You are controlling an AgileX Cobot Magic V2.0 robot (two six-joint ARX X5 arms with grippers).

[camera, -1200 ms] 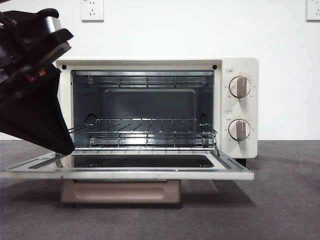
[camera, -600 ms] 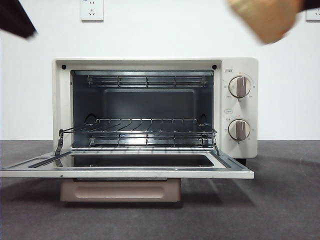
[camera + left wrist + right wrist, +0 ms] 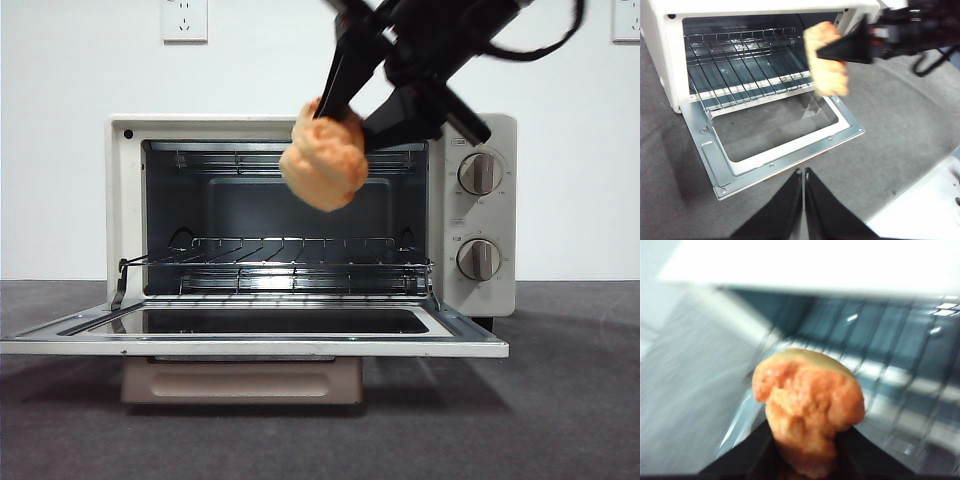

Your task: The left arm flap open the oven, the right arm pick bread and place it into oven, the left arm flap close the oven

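Front view: right pincer (image 3: 345, 110) grips the bread (image 3: 323, 157) before the open oven (image 3: 480, 215) for loading; left pincer (image 3: 803, 190) clenched, waiting.

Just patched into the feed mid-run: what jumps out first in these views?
The bread, an orange bun clamped in the right gripper, hangs in the air in front of the upper part of the oven's open cavity, above the wire rack. The oven door lies flapped down flat. The left gripper waits apart, in front of the door, jaws together and empty.
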